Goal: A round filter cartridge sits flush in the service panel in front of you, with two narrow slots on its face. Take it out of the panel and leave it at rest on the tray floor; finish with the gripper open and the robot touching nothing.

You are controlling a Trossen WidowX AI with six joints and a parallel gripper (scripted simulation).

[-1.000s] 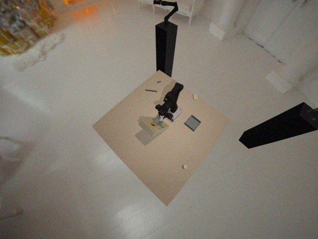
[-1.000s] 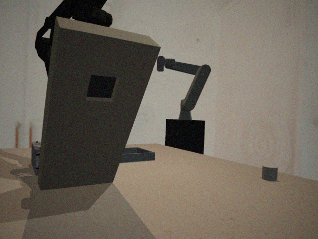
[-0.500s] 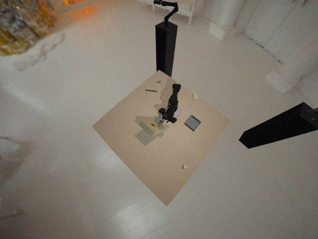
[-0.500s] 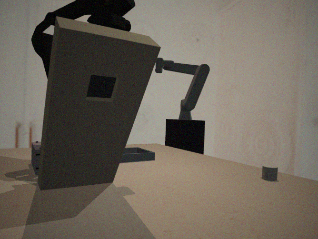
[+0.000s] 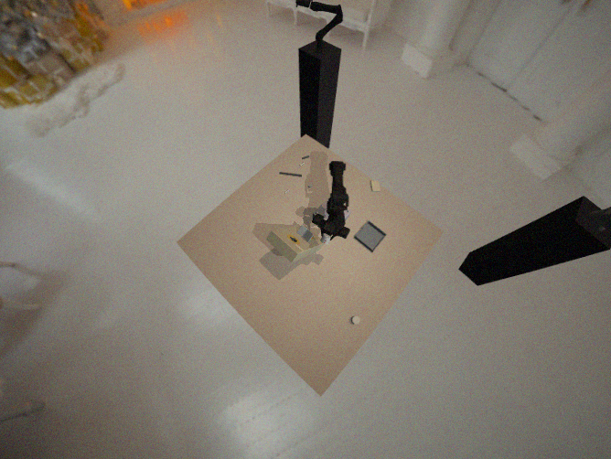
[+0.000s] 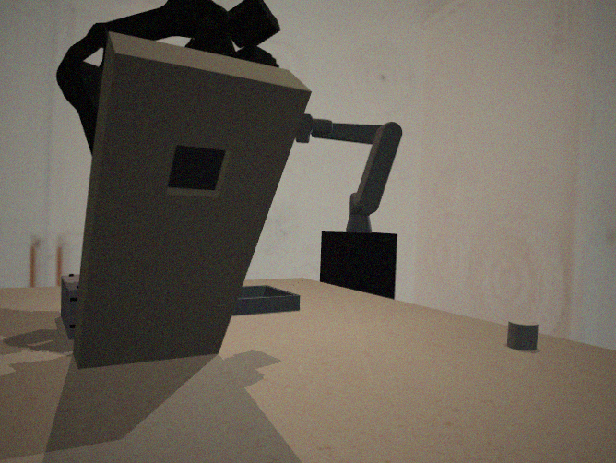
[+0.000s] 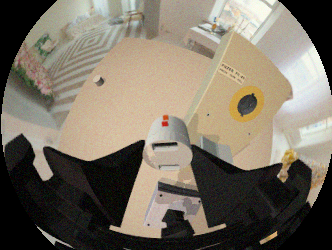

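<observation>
My gripper (image 5: 325, 237) (image 7: 167, 146) is shut on the pale filter cartridge (image 5: 325, 240) (image 7: 170, 131). Two dark slots on its end face and two red-orange marks on its side show in the wrist view. The cartridge is clear of the leaning service panel (image 5: 280, 245) (image 6: 164, 248) (image 7: 225, 95), whose round hole (image 7: 247, 104) is dark inside a yellow ring. The grey tray (image 5: 370, 236) (image 6: 271, 303) stands on the table, to the right of gripper and panel in the top view. In the exterior view the panel hides the fingers and cartridge.
A pale box (image 6: 69, 301) (image 7: 170, 204) with dark details stands near the panel, below the arm. A short loose cylinder (image 5: 355, 320) (image 6: 522, 337) (image 7: 98, 80) stands apart. A dark bar (image 5: 290, 174) and a tan block (image 5: 375, 186) lie farther back. Another arm (image 6: 383, 166) stands beyond the table.
</observation>
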